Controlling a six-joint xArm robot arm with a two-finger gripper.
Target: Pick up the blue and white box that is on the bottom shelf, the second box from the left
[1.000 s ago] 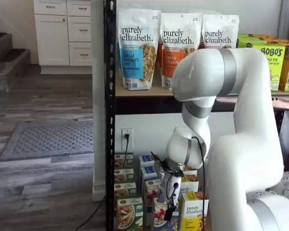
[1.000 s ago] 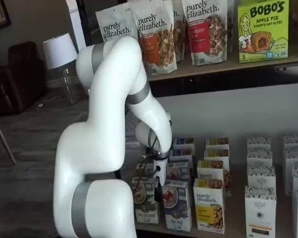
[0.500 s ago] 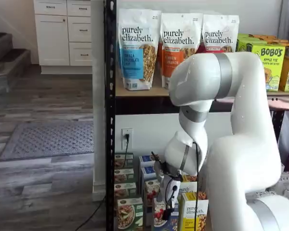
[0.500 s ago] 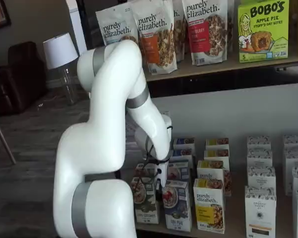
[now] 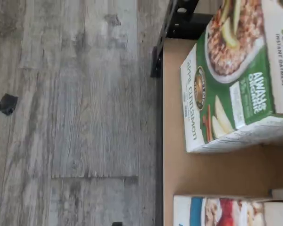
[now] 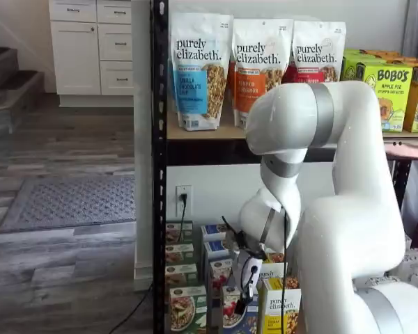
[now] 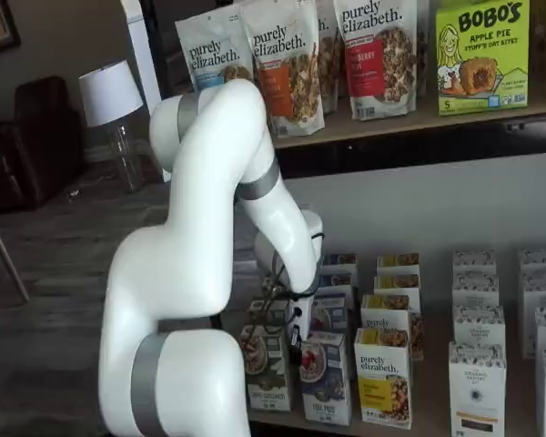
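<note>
1. Blue and white box (image 7: 325,376): upright carton at the front of the bottom shelf (image 7: 432,410), long axis vertical, its printed face with a bowl and red berries turned outward toward the room. Seen in both shelf views (image 6: 232,313). The wrist view catches only one edge of it (image 5: 212,211), blue band and berry picture showing.
2. Green and white carton (image 7: 264,366): stands just beside the blue and white box, at the outer end of the front row, near the black corner post (image 6: 158,167). In the wrist view (image 5: 236,75) it is marked as instant oatmeal with apple slices pictured, and a strip of bare tan board lies between it and the blue and white box.
3. Yellow and white carton (image 7: 383,377): "purely elizabeth", on the other side of the blue and white box, also upright.
4. Gripper (image 6: 245,296): hangs low in front of the front row, over the floor before the blue and white box; no contact can be made out. Jaws: the black fingers show side-on and no gap can be read from the shelf views; taken as spread wide, with nothing between them.
5. Upper shelf: granola pouches (image 6: 199,69) and green snack boxes (image 7: 482,55).
6. Floor (image 5: 75,108): grey wood planks, beside the shelf edge.
</note>
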